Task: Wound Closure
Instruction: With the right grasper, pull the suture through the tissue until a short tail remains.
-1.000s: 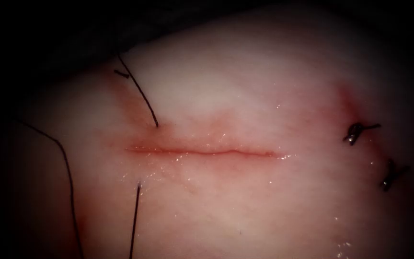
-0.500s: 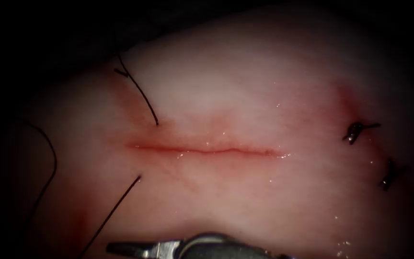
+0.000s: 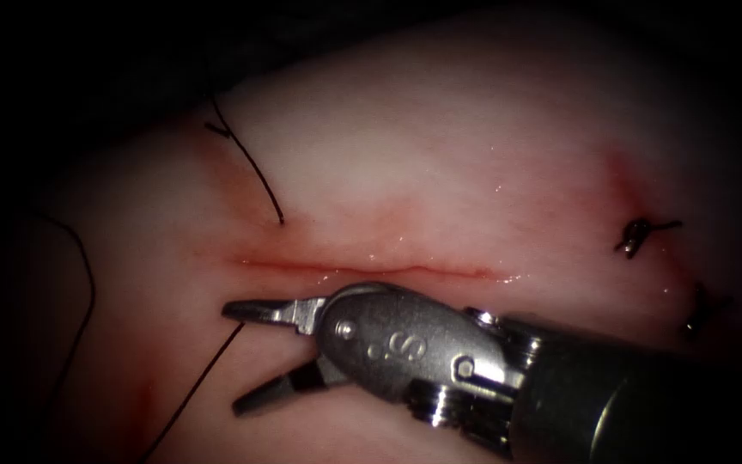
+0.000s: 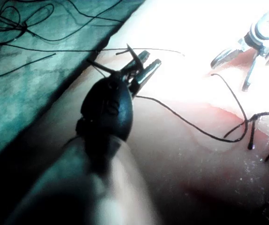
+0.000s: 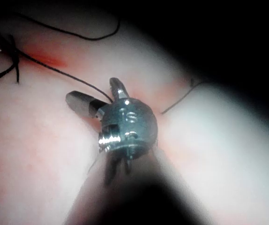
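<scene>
Right arm's tool [image 3: 244,357] comes in from the right of the endoscope view and lies low over the tissue [image 3: 440,155], just below the cut [image 3: 371,271], with its jaws spread wide and nothing between them. We see the upper jaw pointing toward the left end of the cut, while the lower jaw angles down and away. A strand of thread [image 3: 195,387] comes out of the tissue just below the upper jaw's tip and runs down and to the left — it passes between the two jaws, and we cannot tell whether it touches either one. In the right wrist view the same tool [image 5: 97,96] shows its jaws apart, with thread running past them across the tissue.

Further out, another strand of thread enters the tissue just above the left end of the cut and climbs up and to the left toward a small knot [image 3: 216,129]. Well to the right of the cut sit two tied stitches [image 3: 637,234] with short cut ends.

In the left wrist view the left arm's tool [image 4: 141,68] holds the needle [image 4: 135,58] crosswise between closed jaws, off the tissue near its edge — we cannot tell where along its curve. Beside the tissue, loose thread lies on a green cloth [image 4: 26,93].
</scene>
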Robot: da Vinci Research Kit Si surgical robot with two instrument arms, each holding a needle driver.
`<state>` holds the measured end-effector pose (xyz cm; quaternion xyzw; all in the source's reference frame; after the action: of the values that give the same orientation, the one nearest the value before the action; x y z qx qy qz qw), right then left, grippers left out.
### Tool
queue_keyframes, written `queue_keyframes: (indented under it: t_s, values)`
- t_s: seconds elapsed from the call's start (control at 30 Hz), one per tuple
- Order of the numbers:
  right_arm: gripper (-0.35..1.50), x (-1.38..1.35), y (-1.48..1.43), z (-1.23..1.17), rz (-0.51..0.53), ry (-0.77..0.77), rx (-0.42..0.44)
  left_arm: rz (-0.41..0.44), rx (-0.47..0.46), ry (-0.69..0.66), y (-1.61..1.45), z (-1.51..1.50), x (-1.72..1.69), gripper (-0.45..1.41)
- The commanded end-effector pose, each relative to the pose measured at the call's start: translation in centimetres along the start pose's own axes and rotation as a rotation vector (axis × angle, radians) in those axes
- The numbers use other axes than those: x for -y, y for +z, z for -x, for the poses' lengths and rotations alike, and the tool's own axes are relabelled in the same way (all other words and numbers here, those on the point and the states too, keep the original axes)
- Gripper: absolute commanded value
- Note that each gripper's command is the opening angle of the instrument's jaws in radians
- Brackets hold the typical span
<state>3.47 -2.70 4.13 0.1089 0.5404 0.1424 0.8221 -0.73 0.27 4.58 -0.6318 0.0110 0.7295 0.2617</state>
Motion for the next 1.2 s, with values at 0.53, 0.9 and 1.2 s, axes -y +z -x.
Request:
queue_keyframes:
  t_s: [0.53, 0.9, 1.2]
  values:
    - [-0.35, 0.27, 0.05, -0.11, -0.159, -0.075, 0.136, 0.031, 0.006, -0.003, 0.18, 0.01, -0.02, -0.45]
    - [-0.35, 1.66, -0.42, -0.59, -0.267, -0.098, 0.090, 0.047, 0.011, -0.010, 0.28, 0.04, -0.07, -0.45]
    - [1.28, 1.15, -0.54, -0.79, -0.184, -0.104, -0.110, 0.050, 0.015, -0.008, 0.29, 0.05, -0.08, -0.45]
